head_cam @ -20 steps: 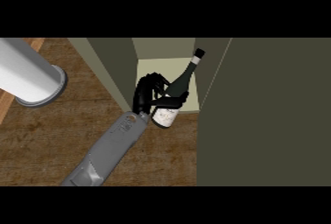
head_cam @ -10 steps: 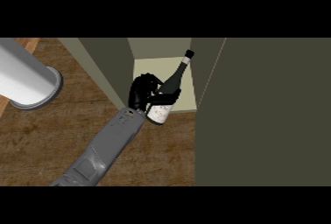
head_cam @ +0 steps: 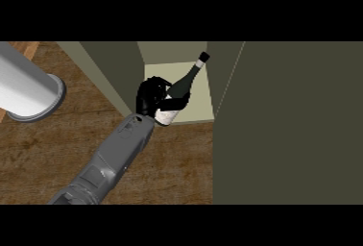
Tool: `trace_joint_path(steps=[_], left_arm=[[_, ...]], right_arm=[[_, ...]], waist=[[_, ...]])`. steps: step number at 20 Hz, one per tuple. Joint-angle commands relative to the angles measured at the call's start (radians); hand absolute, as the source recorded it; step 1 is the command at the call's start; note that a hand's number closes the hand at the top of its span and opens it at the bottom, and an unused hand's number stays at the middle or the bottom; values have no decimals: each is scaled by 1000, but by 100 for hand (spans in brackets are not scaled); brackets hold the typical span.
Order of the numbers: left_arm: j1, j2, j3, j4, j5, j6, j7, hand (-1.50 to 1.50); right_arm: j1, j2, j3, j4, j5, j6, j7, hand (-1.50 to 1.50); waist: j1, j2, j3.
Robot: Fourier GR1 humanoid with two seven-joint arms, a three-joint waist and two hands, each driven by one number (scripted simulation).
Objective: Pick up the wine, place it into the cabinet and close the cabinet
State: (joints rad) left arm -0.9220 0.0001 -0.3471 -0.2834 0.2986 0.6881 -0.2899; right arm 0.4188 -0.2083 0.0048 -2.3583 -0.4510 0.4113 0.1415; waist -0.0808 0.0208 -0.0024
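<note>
While the lower body of the wine bottle (head_cam: 181, 91) is being covered by the hand (head_cam: 151, 97), only its pale label, dark shoulder and neck are being shown. Which arm this is cannot be read with certainty; it is being taken as the left one, and the other hand is being kept out of view. A grey cylinder (head_cam: 27, 86) is being cut off at the far left edge. The bottle is being held just right of the palm, with the fingers being curled round its body. It is being kept over the pale floor of the open cabinet (head_cam: 195, 103), near the front edge. Its long axis is being tilted, with the neck pointing far and slightly right. The brown worktop (head_cam: 50, 153) is being crossed by the grey forearm.
</note>
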Motion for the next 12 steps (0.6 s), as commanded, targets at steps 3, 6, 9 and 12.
trace_joint_path(steps=[3,6,9,12], left_arm=[[-49,0,66,49,54,2,-60,150],[-113,0,63,62,59,62,-21,150],[-123,0,6,133,-25,93,-81,150],[-141,0,-28,158,-56,113,-79,150]], right_arm=[[-17,1,-10,-59,-61,-27,32,-150],[62,-17,14,-126,-80,12,38,-150],[10,-14,-1,-53,-70,14,7,-150],[-23,-15,7,-26,-77,17,4,-150]], waist=[[2,4,0],[-25,0,0],[-15,4,1],[-23,10,1]])
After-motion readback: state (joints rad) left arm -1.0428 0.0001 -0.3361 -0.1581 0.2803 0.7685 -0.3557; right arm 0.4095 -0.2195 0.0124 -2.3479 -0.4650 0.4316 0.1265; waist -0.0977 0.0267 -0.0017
